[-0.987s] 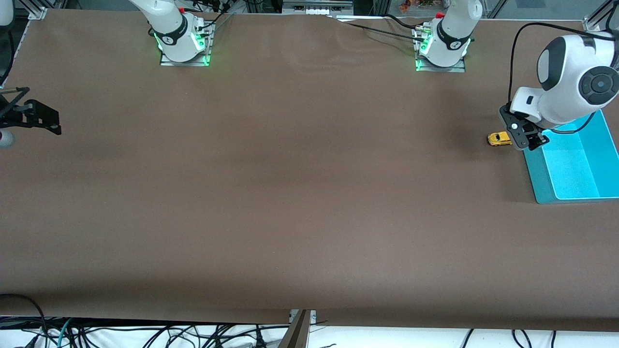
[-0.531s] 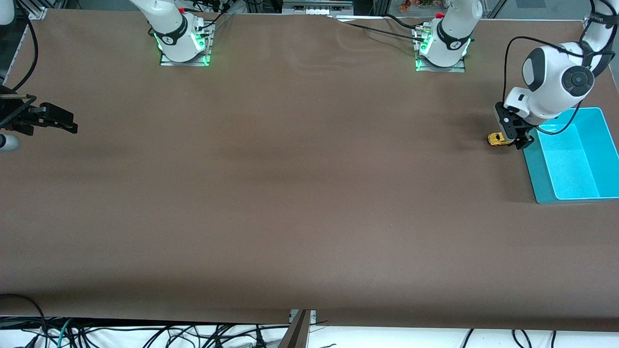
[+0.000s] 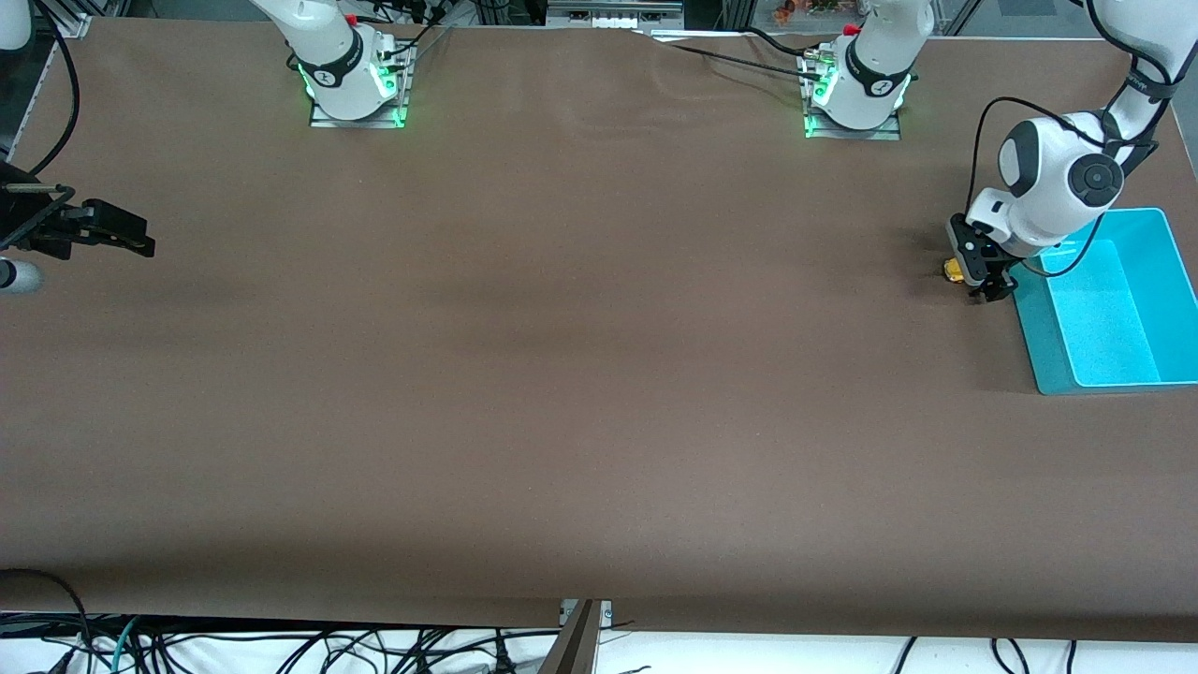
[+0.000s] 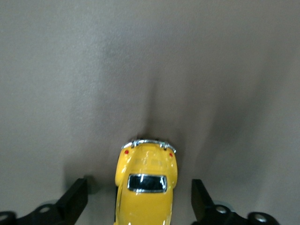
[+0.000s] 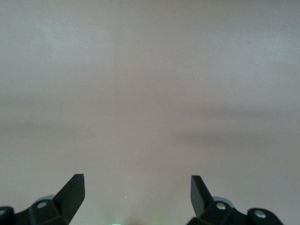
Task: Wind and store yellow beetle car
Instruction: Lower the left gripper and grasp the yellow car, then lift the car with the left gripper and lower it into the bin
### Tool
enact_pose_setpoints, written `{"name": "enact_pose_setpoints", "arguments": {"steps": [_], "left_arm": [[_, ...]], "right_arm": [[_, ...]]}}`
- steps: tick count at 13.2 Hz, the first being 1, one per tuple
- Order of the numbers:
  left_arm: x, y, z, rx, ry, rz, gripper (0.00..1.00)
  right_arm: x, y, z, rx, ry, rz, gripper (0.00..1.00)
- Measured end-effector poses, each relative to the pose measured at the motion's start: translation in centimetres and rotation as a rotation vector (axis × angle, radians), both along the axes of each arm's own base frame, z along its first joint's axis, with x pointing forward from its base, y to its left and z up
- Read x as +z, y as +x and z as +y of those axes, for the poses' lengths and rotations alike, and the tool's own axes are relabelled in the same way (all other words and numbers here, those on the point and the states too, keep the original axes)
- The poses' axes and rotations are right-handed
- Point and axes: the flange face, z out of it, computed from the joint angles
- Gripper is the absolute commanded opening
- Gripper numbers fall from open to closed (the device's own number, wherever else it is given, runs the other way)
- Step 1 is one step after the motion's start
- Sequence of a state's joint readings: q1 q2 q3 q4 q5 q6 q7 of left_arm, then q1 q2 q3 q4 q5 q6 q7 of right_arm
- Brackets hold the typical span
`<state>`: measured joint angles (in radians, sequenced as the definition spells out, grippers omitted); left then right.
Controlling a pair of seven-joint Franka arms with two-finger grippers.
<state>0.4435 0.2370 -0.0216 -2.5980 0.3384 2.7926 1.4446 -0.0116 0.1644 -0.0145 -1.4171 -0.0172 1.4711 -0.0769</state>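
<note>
Left wrist view: the yellow beetle car (image 4: 146, 185) is seen from above on the brown table cover (image 4: 150, 70), lying lengthwise in the gap of the left gripper (image 4: 139, 201). Its chrome bumper and two small red lights point away from the camera, and its dark window is turned upward. The two black fingers (image 4: 75, 199) are spread wide, one on each side of the car, and a strip of bare cover is visible between each finger and the car's body, so nothing is touched or held by them.

In the front view, the blue bin (image 3: 1146, 227) stands at the left arm's end of the table (image 3: 562, 374), its open box reaching nearer to the front camera than the car. The car (image 3: 952, 270) is found just beside the bin's upper corner, mostly covered by the left gripper (image 3: 983, 281), which is lowered over it; only a small yellow patch is shown.

The right gripper (image 3: 131, 241) is held over the right arm's end of the table, well apart from the car, where that arm waits. In the right wrist view its fingers (image 5: 72, 192) are seen parted wide over bare cover, with nothing between them.
</note>
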Motion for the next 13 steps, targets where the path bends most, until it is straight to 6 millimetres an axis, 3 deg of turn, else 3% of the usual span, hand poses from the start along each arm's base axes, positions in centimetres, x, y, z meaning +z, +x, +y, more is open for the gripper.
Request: {"name": "enact_pose_setpoints", "arguments": {"steps": [2,4,9,11,13], "left_arm": [[0.1,0.1,0.2,0.002,0.001,-0.005,0.39],[0.1,0.0,0.4,0.006,0.001,-0.005,0.14],[0.6,0.3,0.5,-0.025,0.004,-0.014,0.12],[2.0,1.1,0.0,-0.05,0.014,-0.003,0.1],[4.7,1.9,-1.7,-0.079,0.029,0.039,0.1]], "right_arm": [[-0.1,0.0,-0.2,-0.003,0.0,0.001,1.0],[-0.2,0.1,-0.3,-0.005,-0.001,0.004,1.0],[-0.3,0.1,-0.3,-0.006,-0.001,0.005,1.0],[-0.3,0.1,-0.3,-0.006,-0.001,0.005,1.0],[-0.3,0.1,-0.4,-0.006,-0.001,0.005,1.0]]}}
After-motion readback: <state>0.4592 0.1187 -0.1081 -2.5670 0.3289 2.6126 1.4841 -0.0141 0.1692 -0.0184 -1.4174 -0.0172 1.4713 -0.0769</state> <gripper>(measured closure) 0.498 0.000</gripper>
